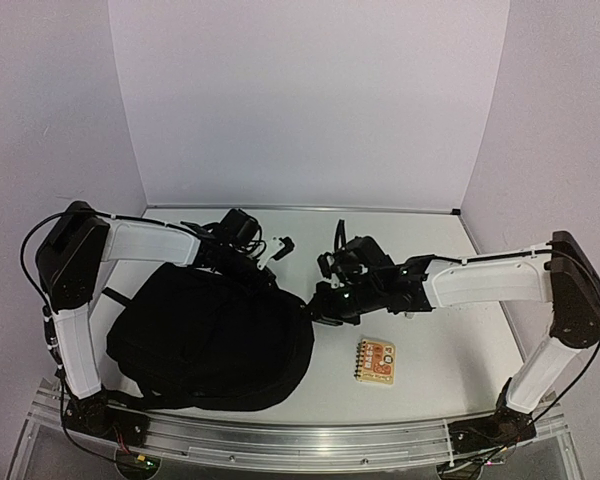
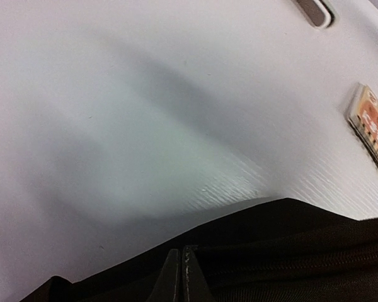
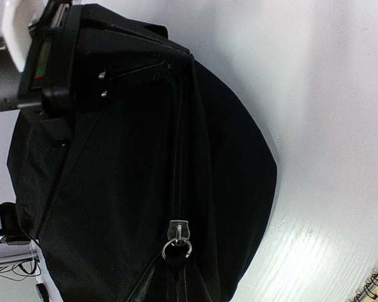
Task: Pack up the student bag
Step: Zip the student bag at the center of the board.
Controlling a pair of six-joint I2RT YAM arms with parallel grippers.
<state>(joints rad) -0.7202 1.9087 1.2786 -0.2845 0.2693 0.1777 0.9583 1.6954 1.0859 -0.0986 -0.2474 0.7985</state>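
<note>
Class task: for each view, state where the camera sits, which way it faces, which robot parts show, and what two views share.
Top external: above and behind the bases, looking down on table, backpack, spiral notebook; left arm, right arm show.
Left wrist: low at the backpack's edge, facing across the table toward the notebook; its fingers shut on fabric below.
Right wrist: faces the backpack's zipper pull; own fingers indistinct, left gripper top left.
Shared: both wrist views show backpack and notebook.

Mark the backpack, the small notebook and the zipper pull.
backpack (image 1: 210,340), top view, middle of its black fabric.
small notebook (image 1: 375,361), top view, centre of its orange cover.
zipper pull (image 3: 177,229), right wrist view, its metal slider.
</note>
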